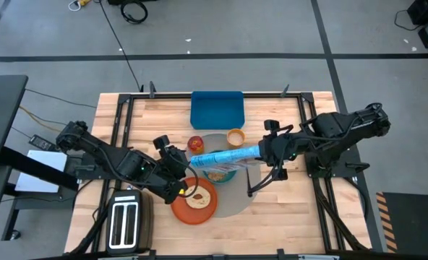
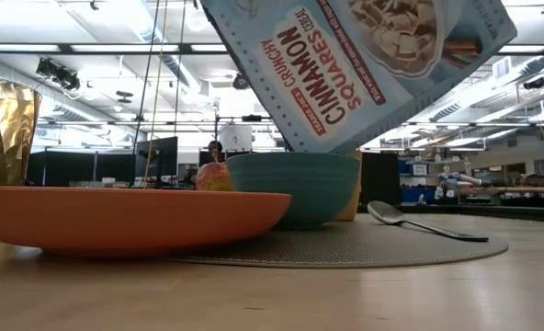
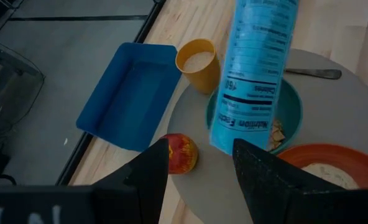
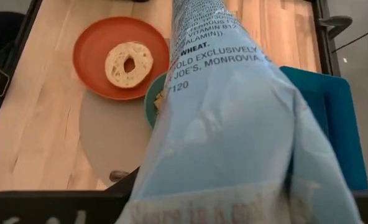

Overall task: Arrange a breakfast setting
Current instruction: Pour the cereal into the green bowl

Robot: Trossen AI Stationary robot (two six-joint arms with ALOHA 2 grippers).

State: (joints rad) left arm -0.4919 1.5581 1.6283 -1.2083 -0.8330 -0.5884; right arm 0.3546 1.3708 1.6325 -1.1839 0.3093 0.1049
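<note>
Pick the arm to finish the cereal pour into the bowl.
Right. The right gripper already holds the cereal bag, tipped over the bowl, where cereal pieces already show. The left gripper, jaws open and empty, hangs between the apple and the plate.

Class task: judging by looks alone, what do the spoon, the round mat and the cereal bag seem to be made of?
Spoon: probably polished metal; its bowl shines and mirrors the room lights.
Round mat: seemingly woven fabric or vinyl, matte grey, with a fine ribbed texture.
Cereal bag: likely thin printed plastic film, slightly glossy; it creases and wrinkles where the right gripper holds it.
</note>
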